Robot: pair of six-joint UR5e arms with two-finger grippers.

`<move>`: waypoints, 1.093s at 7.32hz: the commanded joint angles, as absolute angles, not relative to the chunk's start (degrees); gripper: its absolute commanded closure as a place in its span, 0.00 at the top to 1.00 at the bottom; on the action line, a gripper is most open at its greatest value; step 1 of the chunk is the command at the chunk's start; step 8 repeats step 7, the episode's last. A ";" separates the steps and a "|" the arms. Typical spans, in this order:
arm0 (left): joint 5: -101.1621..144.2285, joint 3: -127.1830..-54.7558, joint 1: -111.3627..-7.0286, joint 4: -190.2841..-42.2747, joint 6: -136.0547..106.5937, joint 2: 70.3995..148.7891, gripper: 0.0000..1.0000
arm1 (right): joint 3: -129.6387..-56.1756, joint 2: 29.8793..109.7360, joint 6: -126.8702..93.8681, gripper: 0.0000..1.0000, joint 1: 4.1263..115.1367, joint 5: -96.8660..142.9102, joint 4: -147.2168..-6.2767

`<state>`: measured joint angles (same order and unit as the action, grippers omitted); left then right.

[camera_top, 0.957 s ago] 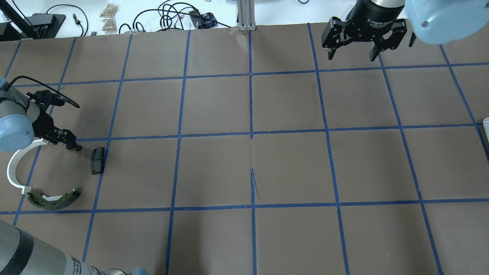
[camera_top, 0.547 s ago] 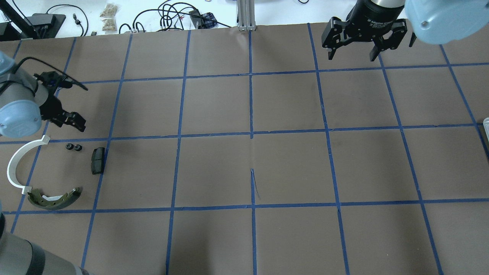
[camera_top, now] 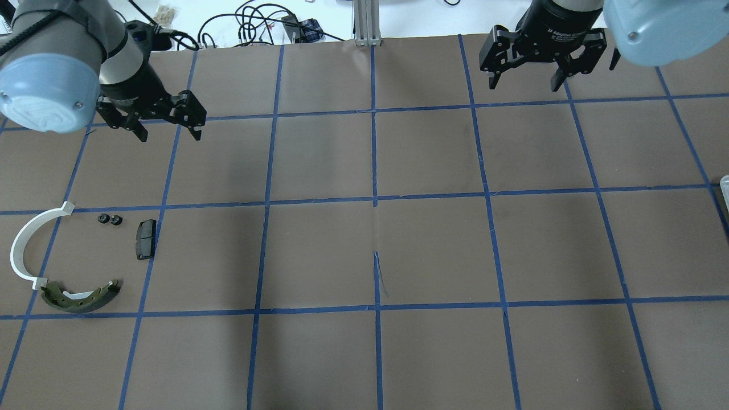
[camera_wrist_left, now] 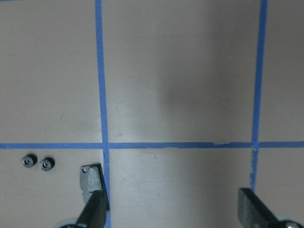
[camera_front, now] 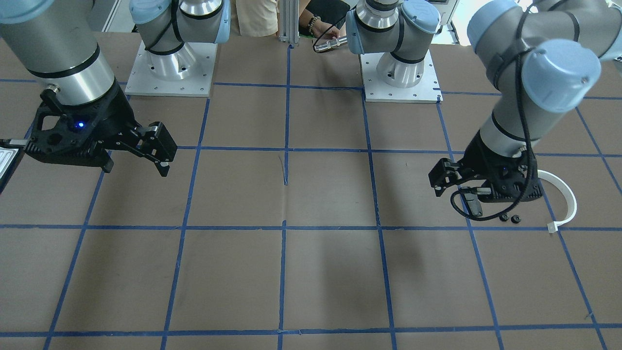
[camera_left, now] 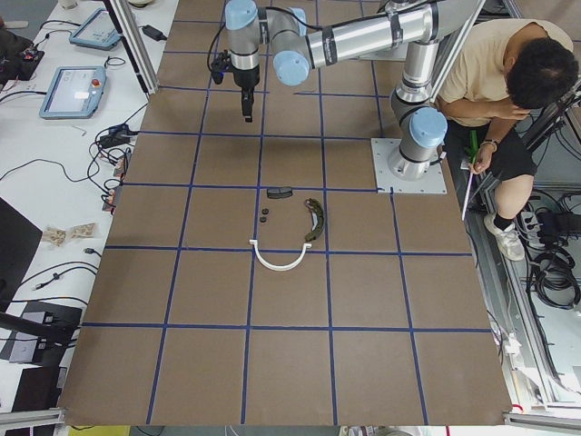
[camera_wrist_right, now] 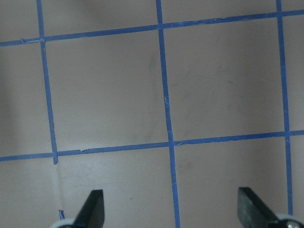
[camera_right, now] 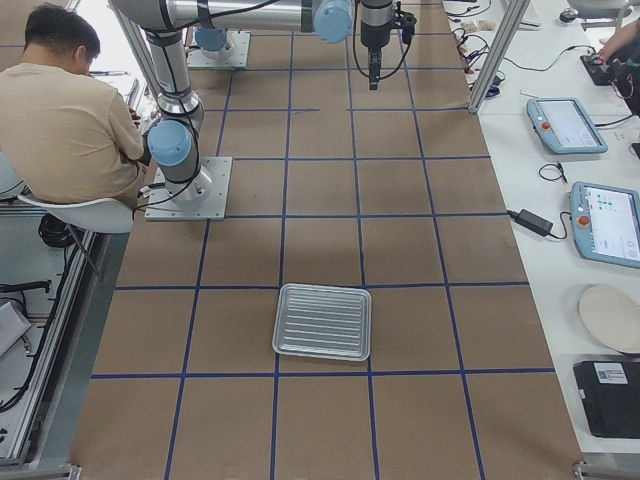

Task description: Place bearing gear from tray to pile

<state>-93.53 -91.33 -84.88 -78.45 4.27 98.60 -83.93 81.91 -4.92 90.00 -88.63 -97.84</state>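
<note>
the left gripper, jaws open and empty, has lifted to the overhead view's upper left. it leaves two tiny bearing gears at middle left in the pile, beside the black pad, so the placing looks done. the right gripper hangs open at upper right. the tray is cut off at the right edge.

On the bench, the pile lies at the robot's left end: the arc is outermost, the brake shoe just beside its near end, and two gears sit side by side between arc and pad. The tray sits toward the right end, well apart from the pile
</note>
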 commanded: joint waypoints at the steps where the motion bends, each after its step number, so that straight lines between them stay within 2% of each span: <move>1: -93.25 -88.86 -93.31 -87.92 0.09 93.28 1.00 | -83.94 81.91 -4.92 1.00 90.00 -88.68 -97.82; 3: -92.81 -88.42 -93.43 -87.72 0.87 90.45 1.00 | -83.94 81.91 -4.92 1.00 89.91 -88.59 -97.82; 5: -92.46 -89.90 -93.34 -81.77 0.88 90.36 1.00 | -84.02 81.91 -4.92 1.00 89.91 -88.59 -97.91; 8: -90.09 -89.74 -92.20 -81.74 -0.18 90.26 1.00 | -84.02 81.91 -4.92 1.00 89.91 -88.59 -97.82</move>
